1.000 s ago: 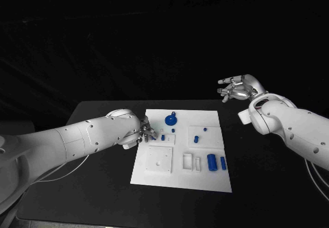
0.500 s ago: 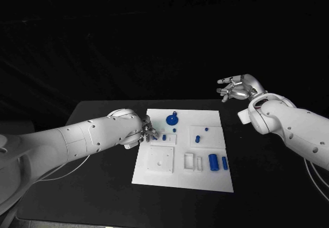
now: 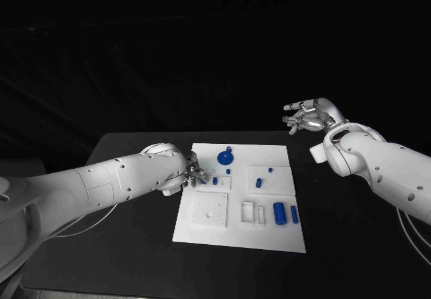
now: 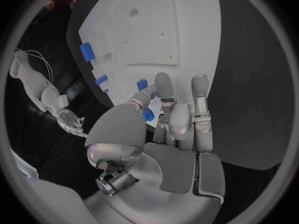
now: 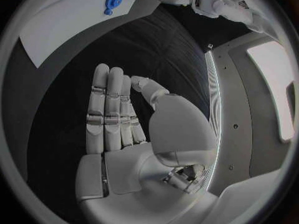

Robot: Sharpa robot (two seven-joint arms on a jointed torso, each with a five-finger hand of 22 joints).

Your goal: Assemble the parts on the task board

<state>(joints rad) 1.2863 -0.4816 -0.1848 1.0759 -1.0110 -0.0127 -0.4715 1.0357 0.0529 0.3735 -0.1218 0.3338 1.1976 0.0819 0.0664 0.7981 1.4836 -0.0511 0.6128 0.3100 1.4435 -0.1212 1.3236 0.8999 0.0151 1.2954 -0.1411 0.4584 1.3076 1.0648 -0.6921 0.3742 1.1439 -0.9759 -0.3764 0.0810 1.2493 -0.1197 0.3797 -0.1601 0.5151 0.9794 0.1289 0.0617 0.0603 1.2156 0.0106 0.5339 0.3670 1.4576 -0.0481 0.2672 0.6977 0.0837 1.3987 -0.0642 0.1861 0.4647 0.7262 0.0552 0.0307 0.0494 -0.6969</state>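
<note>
The white task board [image 3: 235, 224] lies mid-table. On it are a round blue part [image 3: 225, 156], a small blue peg [image 3: 215, 180], another small blue part [image 3: 258, 182] and two blue cylinders [image 3: 278, 212] side by side. My left hand [image 3: 193, 173] hovers at the board's left edge with fingers bent. Its thumb tip [image 4: 141, 97] is right beside the small peg [image 4: 142, 84]; I cannot tell whether they touch. My right hand [image 3: 308, 117] is raised beyond the table's far right corner, fingers [image 5: 109, 104] straight, holding nothing.
A square white plate with small holes [image 3: 210, 209] and a slotted white block [image 3: 252, 212] stand on the board's near half. Black table [image 3: 126, 237] surrounds the board on both sides.
</note>
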